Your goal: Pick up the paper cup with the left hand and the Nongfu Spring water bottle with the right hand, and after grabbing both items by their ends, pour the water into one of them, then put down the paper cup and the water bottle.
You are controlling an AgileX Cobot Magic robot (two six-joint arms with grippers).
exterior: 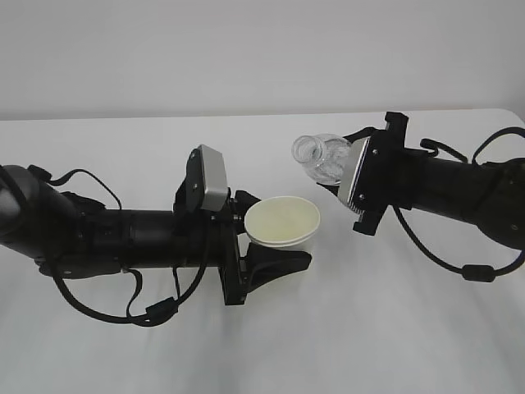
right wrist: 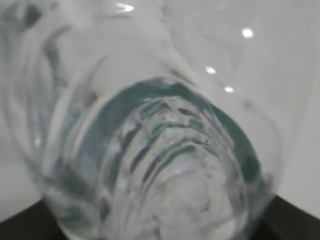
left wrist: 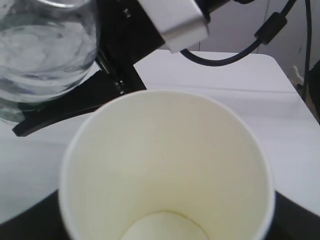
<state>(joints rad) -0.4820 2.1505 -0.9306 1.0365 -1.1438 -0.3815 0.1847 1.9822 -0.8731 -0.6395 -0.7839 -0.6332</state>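
My left gripper is shut on the paper cup, which it holds above the table with its cream inside facing up. In the left wrist view the paper cup fills the frame and its inside looks dry. My right gripper is shut on the lower end of the Nongfu Spring water bottle. The bottle is tipped over, its open mouth pointing left, just above and right of the cup's rim. The bottle fills the right wrist view. The water cannot be told from the clear plastic, and no stream shows.
The white table runs under both arms, with its far edge against a pale wall. Black cables loop from the left arm and the right arm. The bottle and the right gripper's silver plate crowd close above the cup.
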